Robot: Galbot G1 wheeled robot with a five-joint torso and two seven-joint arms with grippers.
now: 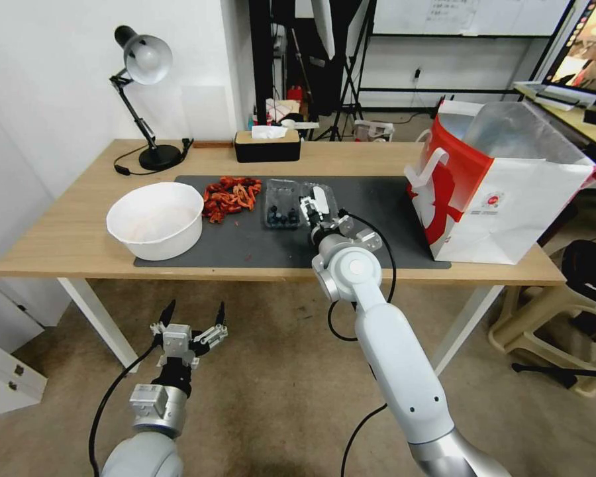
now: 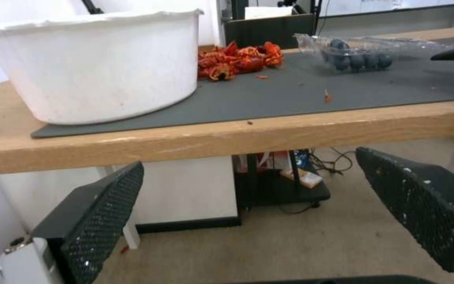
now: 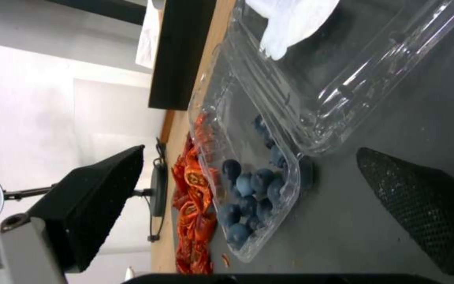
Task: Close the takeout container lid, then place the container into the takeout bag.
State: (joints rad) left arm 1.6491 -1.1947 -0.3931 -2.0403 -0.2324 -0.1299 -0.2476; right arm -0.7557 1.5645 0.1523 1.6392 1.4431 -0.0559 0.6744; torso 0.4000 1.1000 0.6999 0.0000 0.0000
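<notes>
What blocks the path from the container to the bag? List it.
Nothing visible does. The takeout container lies open on the dark mat, its lid flat beside it under the right pincer. Bare mat runs from there to the takeout bag.

Head camera high, facing down over table [image 1: 79, 232], wrist cameras low and close, all sharing takeout container [image 1: 282, 207]

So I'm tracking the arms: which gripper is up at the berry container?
The right gripper, open over the mat beside the open takeout container. The left gripper is held open in front of the table edge.
</notes>
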